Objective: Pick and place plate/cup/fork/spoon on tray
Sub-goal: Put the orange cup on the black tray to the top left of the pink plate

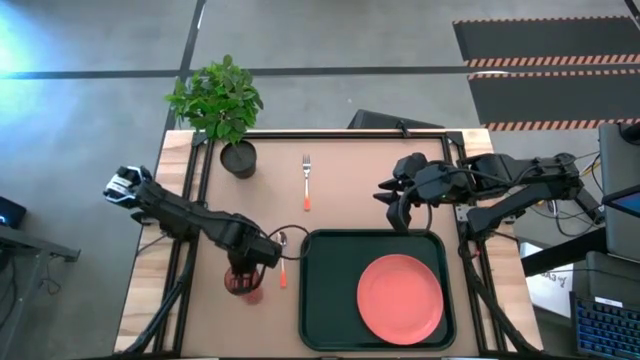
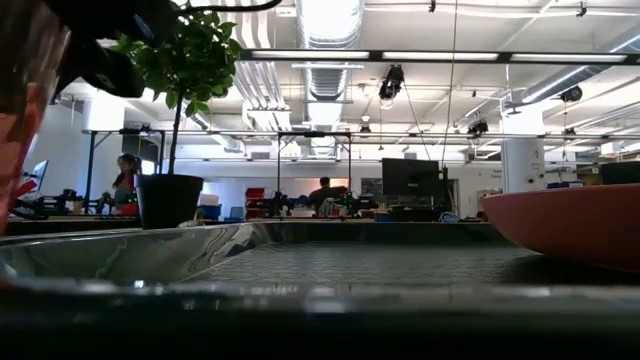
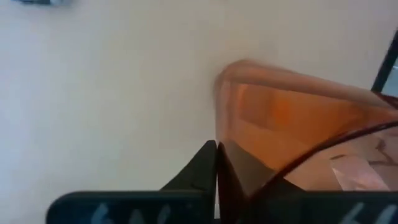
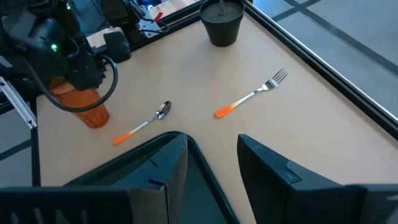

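Cup pickup under way, plate already on the tray.

Left claw (image 1: pixel 243 280) grips the small translucent red-brown cup (image 4: pixel 85 107) on the tabletop, left of the dark green rectangular tray (image 1: pixel 322 290) carrying the coral round plate (image 1: pixel 400 297). Right claw (image 1: pixel 402 212) hovers open over the tray's far edge. Next, I'd judge: lift, carry right, set down beside the plate.

I see the bench (image 1: pixel 350 180), a tan top with pale wooden edges, carrying the tableware. The tray (image 1: pixel 325 290) lies on its near right part, and the plate (image 1: pixel 400 297) rests inside that tray. Left of the tray, the spoon (image 1: pixel 282 258) lies on the bare top with the cup (image 1: pixel 243 283) just beside it. The fork (image 1: pixel 307 182) lies well apart, toward the far side, near the potted plant (image 1: pixel 238 157) in the far left corner.
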Motion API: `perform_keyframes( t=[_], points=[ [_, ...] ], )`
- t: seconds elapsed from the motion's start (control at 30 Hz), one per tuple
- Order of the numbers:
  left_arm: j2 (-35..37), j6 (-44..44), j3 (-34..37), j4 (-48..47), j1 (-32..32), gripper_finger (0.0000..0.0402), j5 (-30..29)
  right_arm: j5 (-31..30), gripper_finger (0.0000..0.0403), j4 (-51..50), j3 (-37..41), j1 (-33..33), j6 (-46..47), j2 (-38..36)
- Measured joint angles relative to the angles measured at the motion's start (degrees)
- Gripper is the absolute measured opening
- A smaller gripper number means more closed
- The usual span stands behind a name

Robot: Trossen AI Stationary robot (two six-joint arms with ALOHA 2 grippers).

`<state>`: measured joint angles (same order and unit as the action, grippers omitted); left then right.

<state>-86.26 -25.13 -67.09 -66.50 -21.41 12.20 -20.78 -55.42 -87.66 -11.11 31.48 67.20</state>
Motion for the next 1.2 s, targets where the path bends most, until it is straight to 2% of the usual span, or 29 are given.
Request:
perform_keyframes(
  t=[0.2,0.37,0.53,0.7,1.0,1.2],
  points=[
    [1.2,0.4,-6.2,0.0,0.3,0.0001,-12.9,-0.1,0.013,-0.1,0.0,0.0,-0.6,-0.3],
    [1.0,3.1,-11.9,0.2,3.8,0.0001,-18.3,-1.6,0.013,-0.2,-0.3,0.0,-2.1,-1.9],
    [-1.9,10.7,-14.3,4.2,9.9,0.0001,-18.2,-3.3,0.013,-0.1,-1.5,0.0,-2.7,-4.3],
    [-8.5,17.9,-19.6,7.5,15.6,0.0,-12.6,-5.1,0.013,-0.3,-1.7,0.0,-3.2,-6.8],
    [-22.7,28.6,-34.9,-3.9,17.4,0.0,-10.5,-7.8,0.013,-3.3,-1.7,0.0,-3.1,-9.8],
    [-29.0,33.2,-43.5,-4.4,18.0,0.0,-7.8,-7.8,0.013,-3.2,-1.5,0.0,-4.0,-9.8]
  ],
)
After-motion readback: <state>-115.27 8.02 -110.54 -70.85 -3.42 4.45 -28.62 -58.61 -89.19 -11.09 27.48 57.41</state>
